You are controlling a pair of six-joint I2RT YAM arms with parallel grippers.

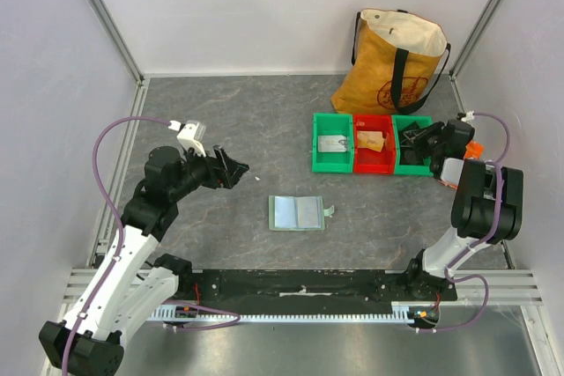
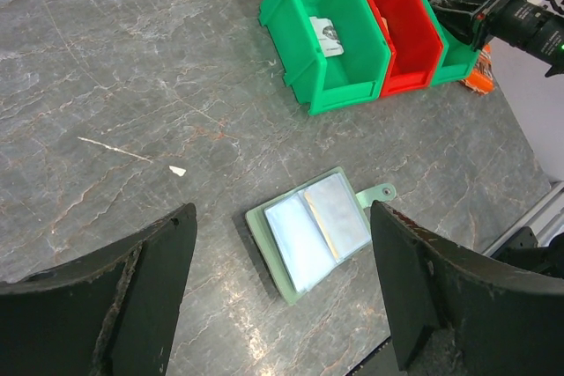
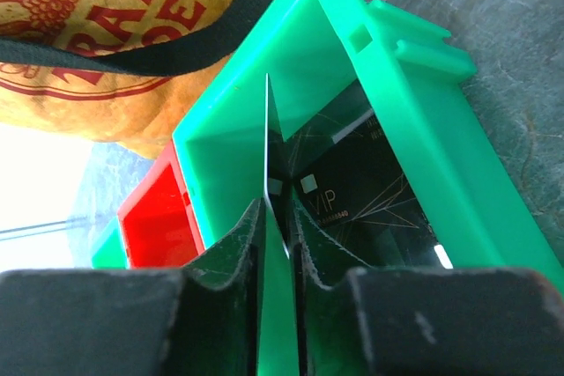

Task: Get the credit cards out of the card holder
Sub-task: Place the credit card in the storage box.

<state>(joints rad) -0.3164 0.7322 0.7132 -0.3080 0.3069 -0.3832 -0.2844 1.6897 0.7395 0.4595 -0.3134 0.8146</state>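
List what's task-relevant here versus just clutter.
Job: card holder, open; thin card pinched in right gripper; dark card in green bin; tan card in red bin.
Clutter: tote bag; white scrap.

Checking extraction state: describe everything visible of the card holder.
The card holder lies open and flat on the grey table, near its middle. Thin pale-green cover; two glossy light blue-grey pocket panels face up, split by a centre fold. A small tab with a hole sticks out of one edge. No card visibly protrudes. Only the table touches it.
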